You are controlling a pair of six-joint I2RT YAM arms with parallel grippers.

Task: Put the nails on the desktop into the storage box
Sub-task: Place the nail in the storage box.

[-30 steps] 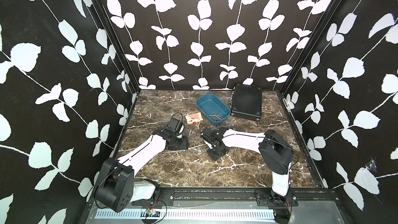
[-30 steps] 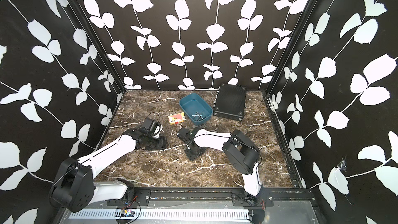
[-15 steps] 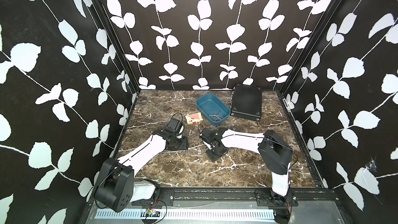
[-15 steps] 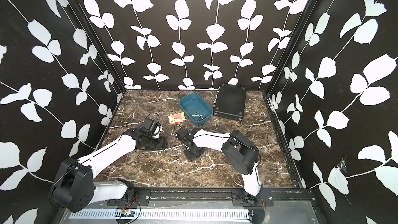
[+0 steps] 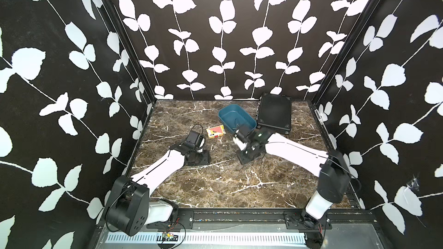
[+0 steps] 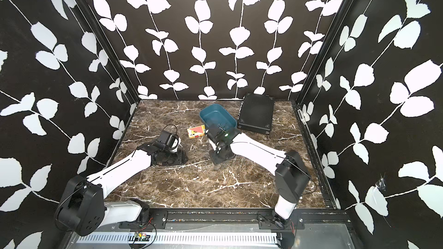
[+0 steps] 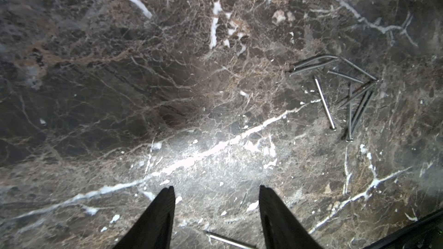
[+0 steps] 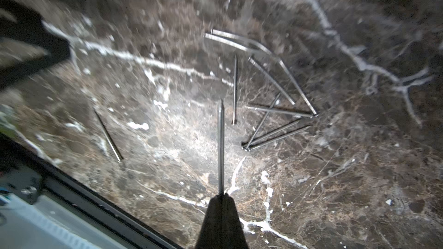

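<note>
The right hand (image 8: 221, 197) is pinching one nail (image 8: 220, 144) above the tabletop (image 8: 335, 188), while the left hand (image 7: 217, 196) is hovering, parted and empty. The pick is looking done, so the next move is calling for a carry over the storage box (image 5: 230, 116) and a release.

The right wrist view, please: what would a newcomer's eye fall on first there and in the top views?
The right gripper, shut on a single nail that juts straight from its tips over the desktop. Beside it, loose nails lie crisscrossed on the marble. In both top views the teal storage box stands out at the back against black leaf-patterned walls.
</note>
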